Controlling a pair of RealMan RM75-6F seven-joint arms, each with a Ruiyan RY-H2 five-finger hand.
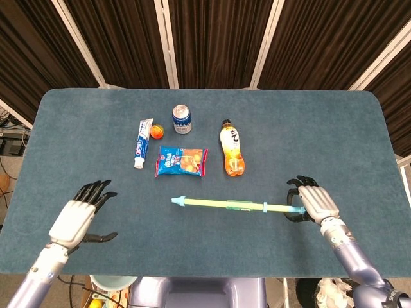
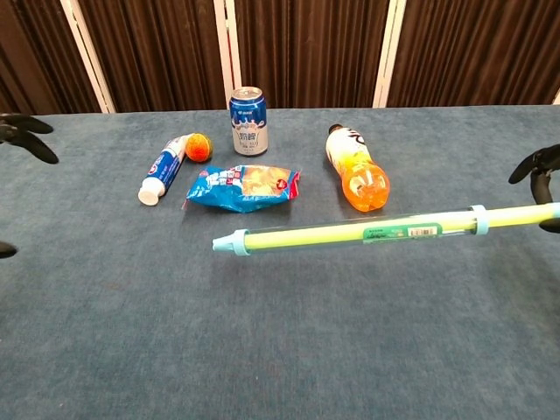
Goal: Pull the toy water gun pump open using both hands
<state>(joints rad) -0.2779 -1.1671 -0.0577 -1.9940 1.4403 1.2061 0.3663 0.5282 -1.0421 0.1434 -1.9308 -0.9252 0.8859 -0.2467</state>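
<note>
The toy water gun pump (image 1: 231, 205) (image 2: 350, 234) is a long yellow-green tube with a light blue nozzle pointing left. It hangs level above the table. My right hand (image 1: 310, 200) (image 2: 542, 175) holds its right end. In the chest view only that hand's dark fingers show at the right edge. My left hand (image 1: 80, 215) hovers open over the table's front left, far from the tube. Its fingertips (image 2: 26, 136) show at the left edge of the chest view.
Beyond the tube lie an orange drink bottle (image 1: 232, 156) (image 2: 357, 169), a blue snack bag (image 1: 182, 161) (image 2: 243, 187), a toothpaste tube (image 1: 142, 142) (image 2: 164, 174), a small orange ball (image 1: 157, 132) (image 2: 199, 146) and an upright blue can (image 1: 182, 119) (image 2: 248, 120).
</note>
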